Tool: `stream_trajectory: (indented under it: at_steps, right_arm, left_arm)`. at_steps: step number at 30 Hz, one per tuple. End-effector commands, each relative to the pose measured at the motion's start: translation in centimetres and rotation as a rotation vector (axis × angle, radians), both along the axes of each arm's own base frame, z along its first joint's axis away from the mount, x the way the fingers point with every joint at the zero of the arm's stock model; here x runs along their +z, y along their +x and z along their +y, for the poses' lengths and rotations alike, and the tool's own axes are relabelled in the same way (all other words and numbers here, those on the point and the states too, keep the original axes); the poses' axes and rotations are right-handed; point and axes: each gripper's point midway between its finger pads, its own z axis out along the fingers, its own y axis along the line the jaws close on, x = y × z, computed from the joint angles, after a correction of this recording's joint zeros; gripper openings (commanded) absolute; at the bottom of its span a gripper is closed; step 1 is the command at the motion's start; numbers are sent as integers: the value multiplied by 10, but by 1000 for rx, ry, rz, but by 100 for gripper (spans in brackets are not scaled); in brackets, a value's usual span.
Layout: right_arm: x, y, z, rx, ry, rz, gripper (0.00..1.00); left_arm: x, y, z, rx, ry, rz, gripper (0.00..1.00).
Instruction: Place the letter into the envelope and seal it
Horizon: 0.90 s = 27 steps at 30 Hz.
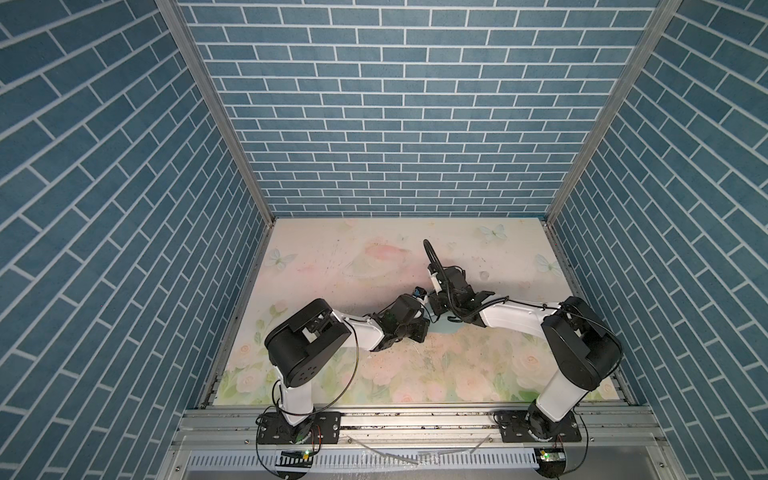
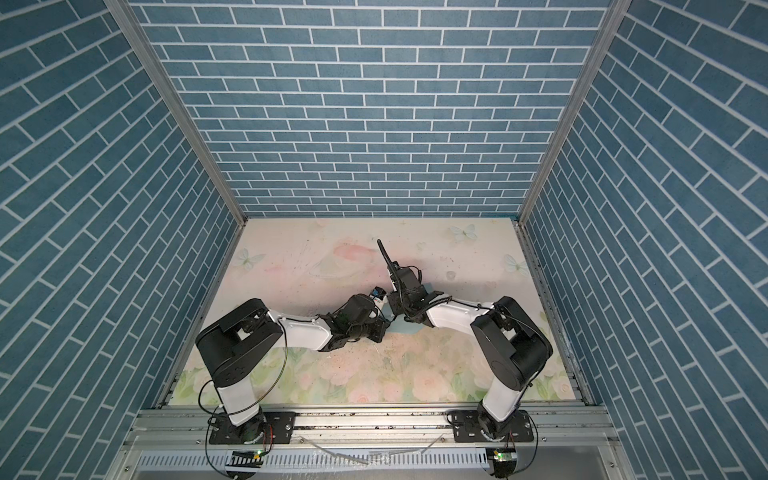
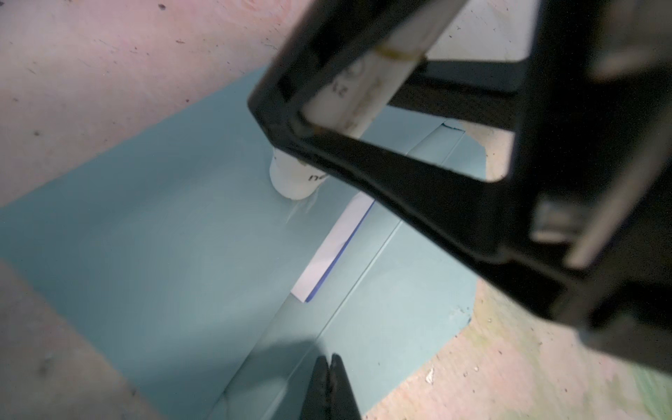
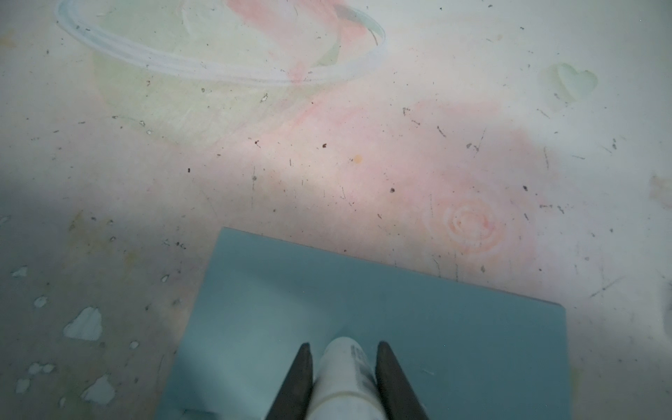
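Sealing is the step in hand, I judge. The letter is already inside the envelope, and only 1 narrow white strip with its blue edge shows at the mouth. The envelope lies flat on the table mat between the 2 arms, and its flap is open and lies flat too.

The right gripper is clamped on a white glue stick; the stick's tip touches the envelope's body just beside the mouth. The left gripper is pinched closed and empty, its tips at the flap's crease — whether they press on the paper I cannot tell.

The next move probably calls for a light, steady stroke of the stick along the mouth while the paper is pinned — then lifting off, folding the flap over and pressing it down.
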Motion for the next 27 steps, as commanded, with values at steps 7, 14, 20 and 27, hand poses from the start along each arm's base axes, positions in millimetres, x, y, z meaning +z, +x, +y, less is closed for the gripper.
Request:
stream_trajectory:
  at_steps: [7, 14, 20, 27]
  right_arm:
    - [-10, 4, -17, -12, -76, 7, 0]
    - [-14, 1, -15, -2, -61, 14, 0]
    - [-14, -1, -15, 7, -57, 14, 0]
    - [-13, -1, -13, 11, -48, 13, 0]
  left_arm:
    - [-13, -7, 19, 34, 86, 47, 0]
    - [37, 24, 12, 73, -1, -25, 0]
    - [58, 48, 9, 93, -45, -55, 0]
    - [49, 60, 3, 98, -61, 0, 0]
